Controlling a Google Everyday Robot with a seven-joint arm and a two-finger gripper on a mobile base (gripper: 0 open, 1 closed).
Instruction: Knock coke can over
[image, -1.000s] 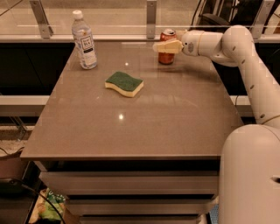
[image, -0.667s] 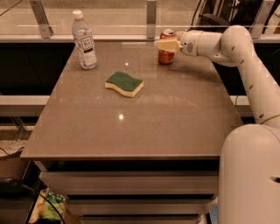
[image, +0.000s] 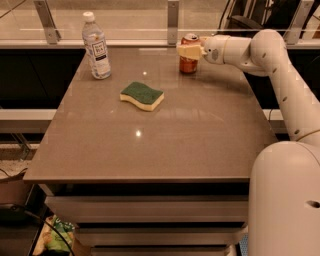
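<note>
The coke can (image: 188, 62), red with a silver top, stands upright at the far edge of the grey table (image: 150, 135), right of centre. My gripper (image: 186, 51) reaches in from the right and its cream-coloured end lies across the upper part of the can, touching or overlapping it. The white arm runs from the gripper back to the right and down to my base.
A clear water bottle (image: 96, 46) with a white cap stands at the far left of the table. A green and yellow sponge (image: 142, 95) lies in the middle. A glass railing with metal posts runs behind the table's far edge.
The gripper has shifted slightly and is still across the can's upper part. The can is still upright.
</note>
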